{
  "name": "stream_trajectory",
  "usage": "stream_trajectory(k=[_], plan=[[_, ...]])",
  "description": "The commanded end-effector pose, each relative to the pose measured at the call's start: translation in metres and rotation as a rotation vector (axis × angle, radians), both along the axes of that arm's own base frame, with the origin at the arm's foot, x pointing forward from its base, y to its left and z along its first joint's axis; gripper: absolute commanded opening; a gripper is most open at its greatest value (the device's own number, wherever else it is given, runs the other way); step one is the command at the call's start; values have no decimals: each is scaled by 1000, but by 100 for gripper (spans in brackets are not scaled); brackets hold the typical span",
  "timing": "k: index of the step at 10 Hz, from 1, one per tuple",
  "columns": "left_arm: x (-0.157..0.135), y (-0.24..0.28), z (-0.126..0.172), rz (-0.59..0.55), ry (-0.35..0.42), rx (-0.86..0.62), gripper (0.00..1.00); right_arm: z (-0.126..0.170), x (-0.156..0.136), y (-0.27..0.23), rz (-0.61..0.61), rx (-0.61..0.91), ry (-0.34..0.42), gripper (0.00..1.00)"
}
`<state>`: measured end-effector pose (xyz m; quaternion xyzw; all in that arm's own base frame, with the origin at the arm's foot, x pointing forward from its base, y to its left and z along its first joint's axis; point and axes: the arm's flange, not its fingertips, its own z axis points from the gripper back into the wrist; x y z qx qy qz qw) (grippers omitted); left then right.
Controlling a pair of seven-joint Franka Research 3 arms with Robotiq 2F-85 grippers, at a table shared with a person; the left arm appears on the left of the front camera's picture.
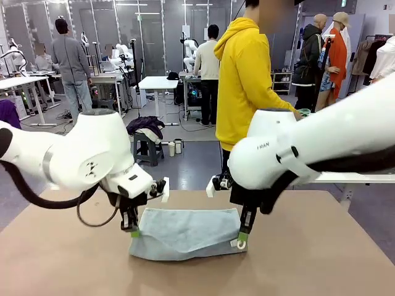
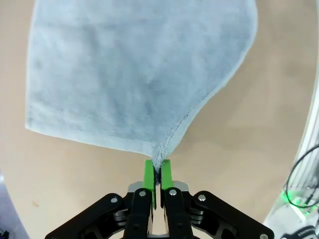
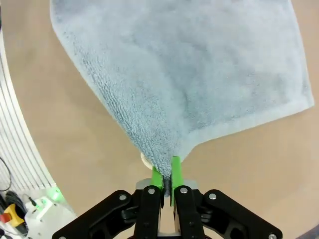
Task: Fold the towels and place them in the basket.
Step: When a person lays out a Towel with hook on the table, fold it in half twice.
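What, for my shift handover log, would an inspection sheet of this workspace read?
Surface: brown table top, bare around the towel.
Job's things: one light grey-blue towel lying on the table.
Clutter: nothing seen.
Grippers: left gripper shut on one near towel corner; right gripper shut on the other.
Cables: black cable looping under the left arm.
Surroundings: person in a yellow hoodie at the far side; other tables and people farther off.
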<state>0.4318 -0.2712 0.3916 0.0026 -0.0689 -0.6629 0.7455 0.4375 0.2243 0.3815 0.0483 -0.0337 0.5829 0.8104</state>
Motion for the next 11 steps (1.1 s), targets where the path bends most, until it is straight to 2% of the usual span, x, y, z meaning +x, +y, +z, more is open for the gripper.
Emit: stream_trajectory(k=[1, 2, 5, 6, 8, 9, 11], plan=[[38, -10, 10, 29, 26, -9, 7, 7, 32, 19, -62, 8, 49, 8], [51, -13, 15, 30, 12, -15, 7, 8, 48, 24, -84, 2, 52, 8], [100, -21, 15, 88, 40, 5, 7, 12, 93, 28, -167, -15, 54, 8], [109, -21, 13, 110, 53, 6, 7, 11, 100, 27, -184, -21, 51, 8], [118, -22, 9, 130, 67, 4, 7, 7, 108, 22, -204, -21, 51, 8], [115, -20, 9, 90, 76, 12, 7, 8, 105, 20, -154, -1, 49, 8], [114, -16, 6, 108, 53, -22, 7, 7, 106, 17, -176, 2, 42, 8]])
